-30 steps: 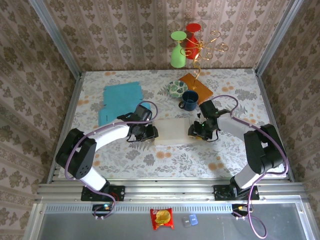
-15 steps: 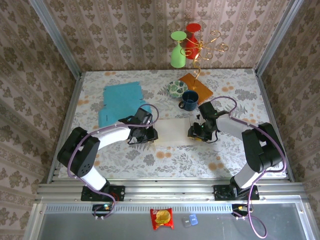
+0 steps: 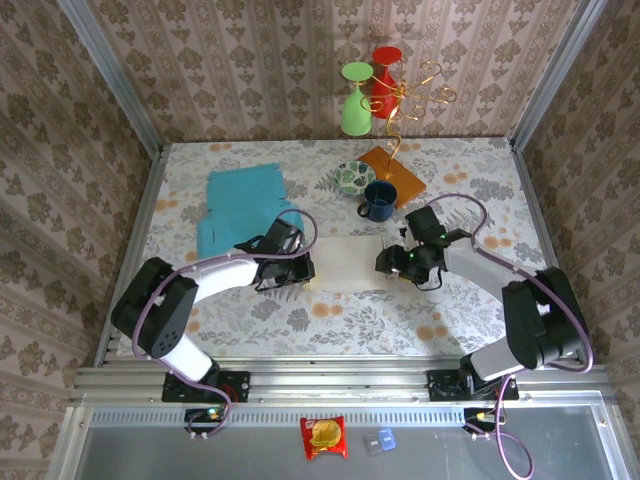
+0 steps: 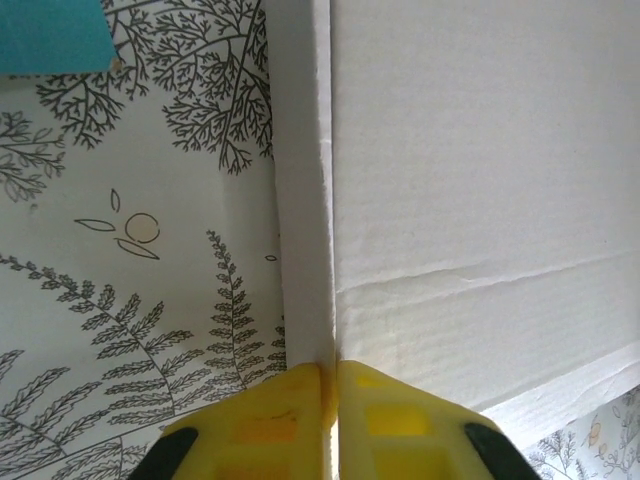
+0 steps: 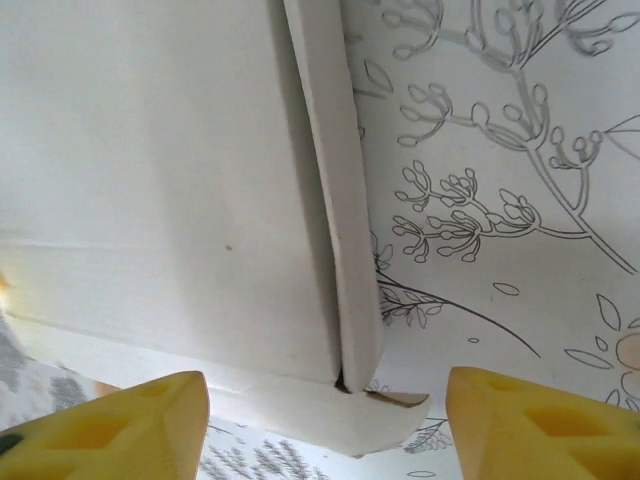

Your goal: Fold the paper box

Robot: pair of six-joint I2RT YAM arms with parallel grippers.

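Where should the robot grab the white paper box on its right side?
Probably the narrow side flap of the paper box, coming from the right: it looks lifted off the table and thin enough to pinch; the big panel lies flat.

mug (image 3: 379, 200) behind paper box (image 3: 345, 262), on table (image 3: 350, 320)

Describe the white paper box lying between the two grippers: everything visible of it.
The paper box is a white, flat sheet of what looks like finely ribbed cardboard, lying mid-table on the floral cloth between the arms. A faint crease crosses its main panel, and narrow flaps run along both side edges, with a small tab at one corner. The left gripper is shut on the left edge flap; the right gripper stands open astride the right edge, fingers spread wide.
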